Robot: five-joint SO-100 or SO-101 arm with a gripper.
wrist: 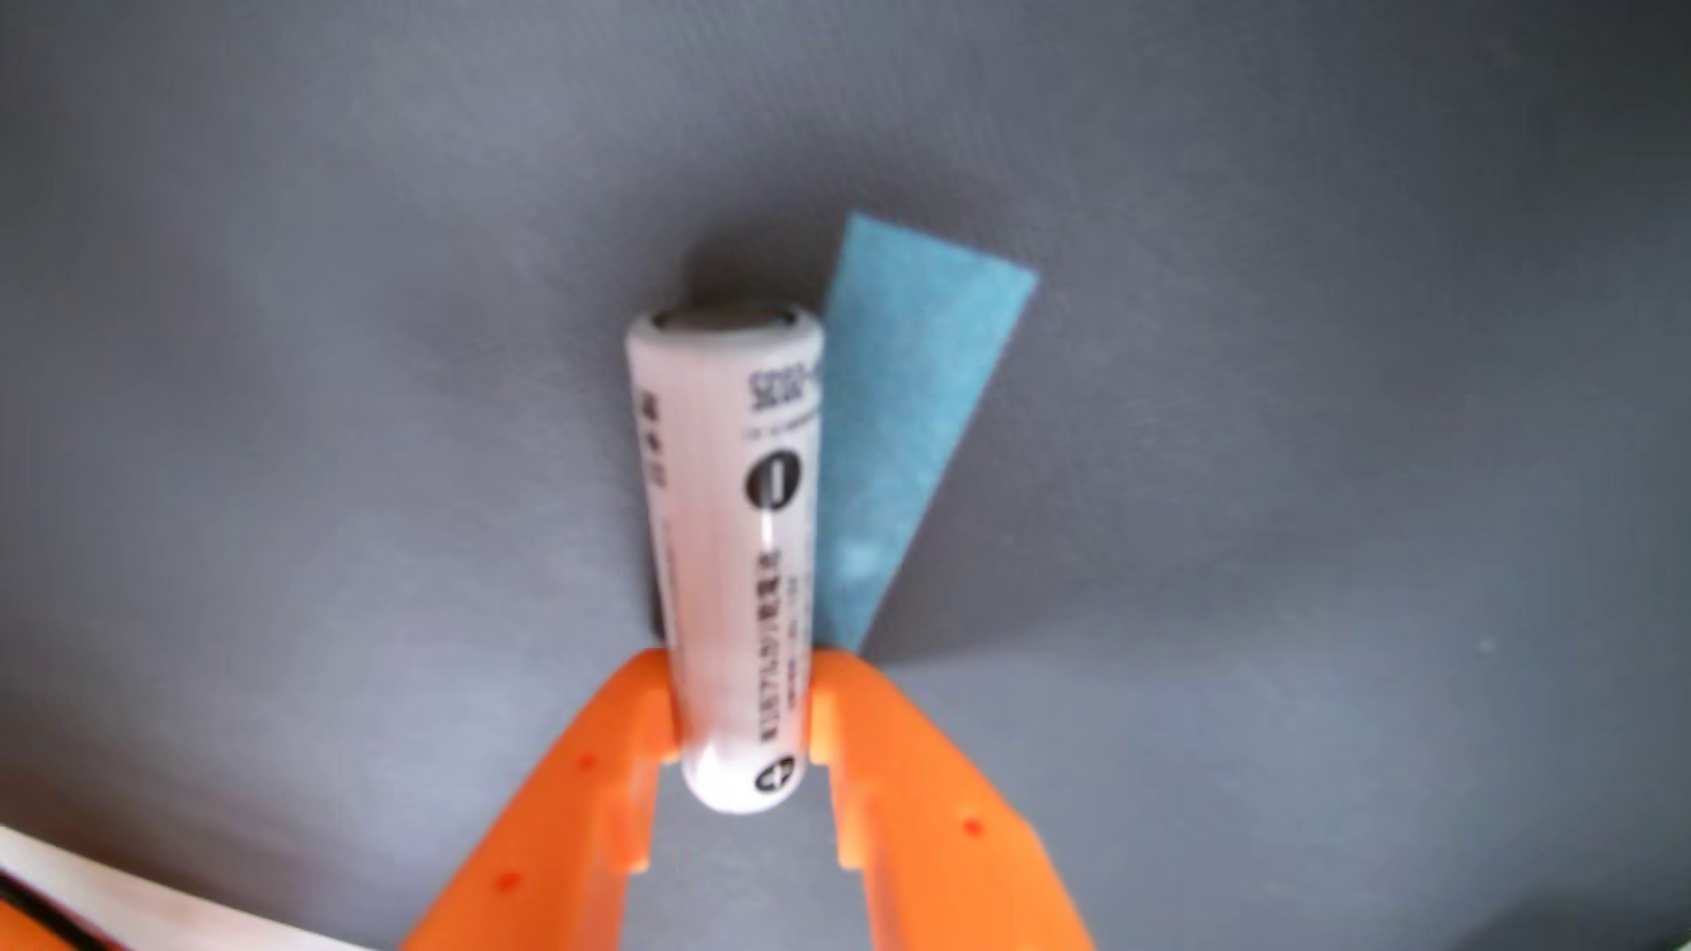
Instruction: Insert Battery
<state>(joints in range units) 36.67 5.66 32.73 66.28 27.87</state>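
Observation:
In the wrist view a white cylindrical battery (732, 549) with black print and a plus mark near its lower end points away from the camera, its flat grey end uppermost. My orange gripper (743, 704) is shut on the battery's lower part, one finger pressing each side. The battery hangs or stands over a grey surface (366, 366); whether its far end touches the surface cannot be told. No holder or slot for the battery is in view.
A blue strip of tape (906, 411) lies on the grey surface just right of the battery, slanting up to the right. A white object with a dark edge (110, 896) shows at the bottom left corner.

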